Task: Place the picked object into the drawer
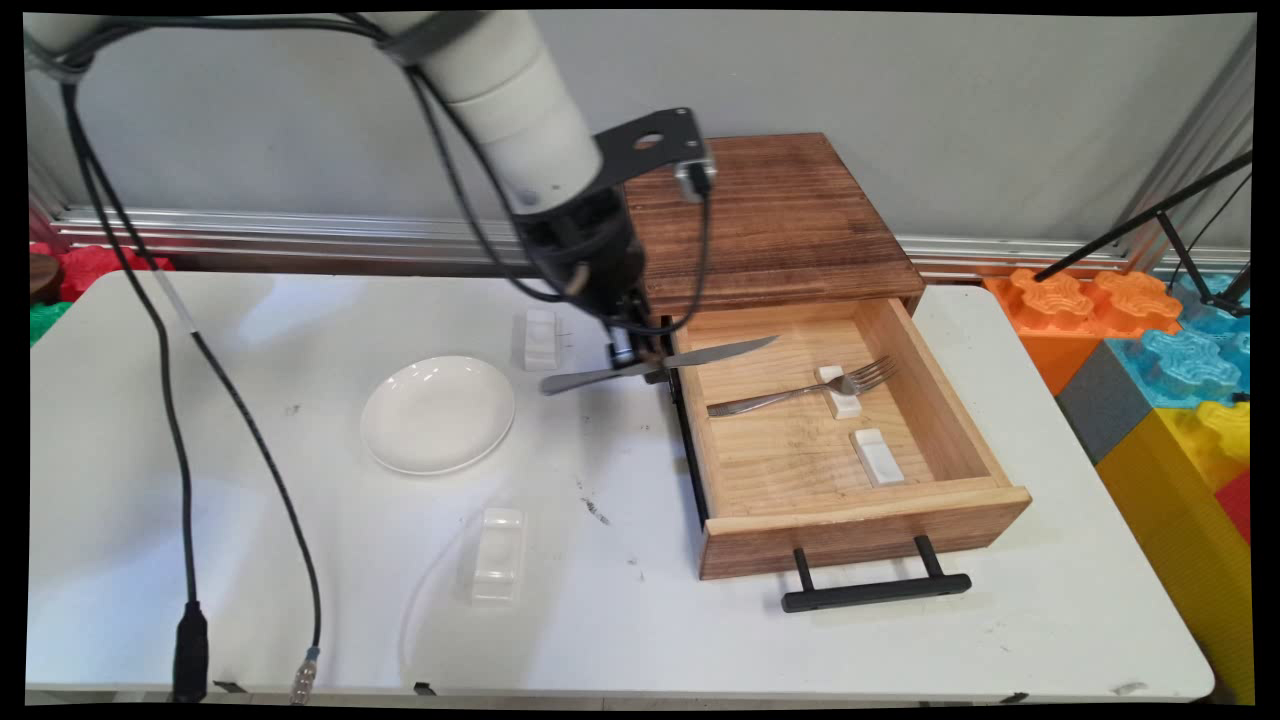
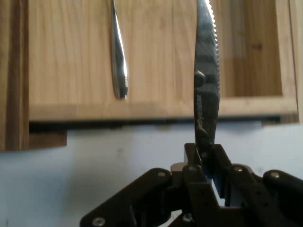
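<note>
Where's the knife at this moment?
In the main view the knife is held by the claw, off the table, its blade over the open drawer's left wall, pointing toward the fork.

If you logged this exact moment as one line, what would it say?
end effector: shut on knife | knife: level, blade over open drawer's left wall | drawer: fork propped on white rest, second rest bare | table: white plate
</note>
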Action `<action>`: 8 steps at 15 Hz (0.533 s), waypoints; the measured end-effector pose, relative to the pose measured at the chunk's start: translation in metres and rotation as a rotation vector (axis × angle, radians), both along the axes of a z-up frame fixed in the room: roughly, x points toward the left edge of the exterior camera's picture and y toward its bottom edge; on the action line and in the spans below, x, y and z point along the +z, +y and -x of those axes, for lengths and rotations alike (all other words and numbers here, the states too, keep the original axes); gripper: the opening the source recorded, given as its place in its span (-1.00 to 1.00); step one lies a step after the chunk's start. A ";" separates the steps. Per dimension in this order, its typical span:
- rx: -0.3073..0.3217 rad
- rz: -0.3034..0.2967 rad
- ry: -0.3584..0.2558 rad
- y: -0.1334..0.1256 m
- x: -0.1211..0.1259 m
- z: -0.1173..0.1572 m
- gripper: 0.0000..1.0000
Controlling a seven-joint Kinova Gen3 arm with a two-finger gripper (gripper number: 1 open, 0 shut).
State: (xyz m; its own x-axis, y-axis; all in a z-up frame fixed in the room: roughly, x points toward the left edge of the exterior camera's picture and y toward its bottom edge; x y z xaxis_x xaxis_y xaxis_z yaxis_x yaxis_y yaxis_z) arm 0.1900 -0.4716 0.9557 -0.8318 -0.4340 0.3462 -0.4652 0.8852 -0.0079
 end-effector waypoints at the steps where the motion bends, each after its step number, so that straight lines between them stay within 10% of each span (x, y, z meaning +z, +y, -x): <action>1: 0.012 0.005 0.007 -0.004 -0.002 0.010 -1.00; 8: 0.080 0.039 0.057 -0.032 -0.021 0.074 -1.00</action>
